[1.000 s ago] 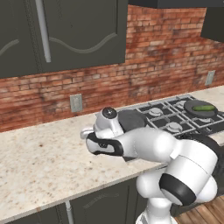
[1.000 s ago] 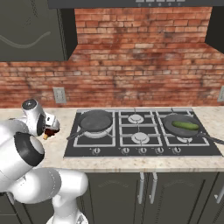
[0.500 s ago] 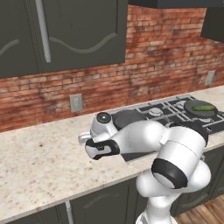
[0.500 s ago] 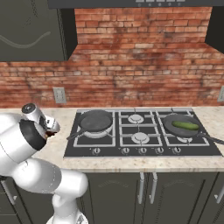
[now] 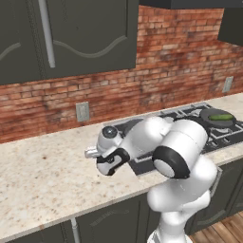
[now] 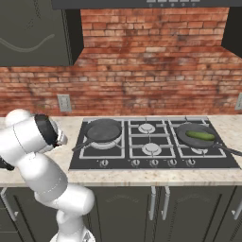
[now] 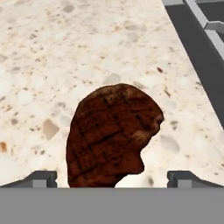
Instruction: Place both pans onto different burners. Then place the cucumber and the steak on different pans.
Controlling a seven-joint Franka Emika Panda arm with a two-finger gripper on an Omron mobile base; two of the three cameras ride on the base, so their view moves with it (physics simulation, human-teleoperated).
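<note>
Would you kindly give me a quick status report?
Gripper open, straddling steak on counter. Cucumber in right pan; left pan empty. Nothing blocking.

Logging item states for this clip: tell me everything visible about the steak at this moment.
The steak is a dark reddish-brown lump with a scored, grilled-looking surface and a notch on its right side. In the hand view it sits between the gripper fingertips, over the speckled beige counter, beside the black cooktop edge. The fingertips stand apart from its sides there; whether it is gripped or lying on the counter cannot be told.
</note>
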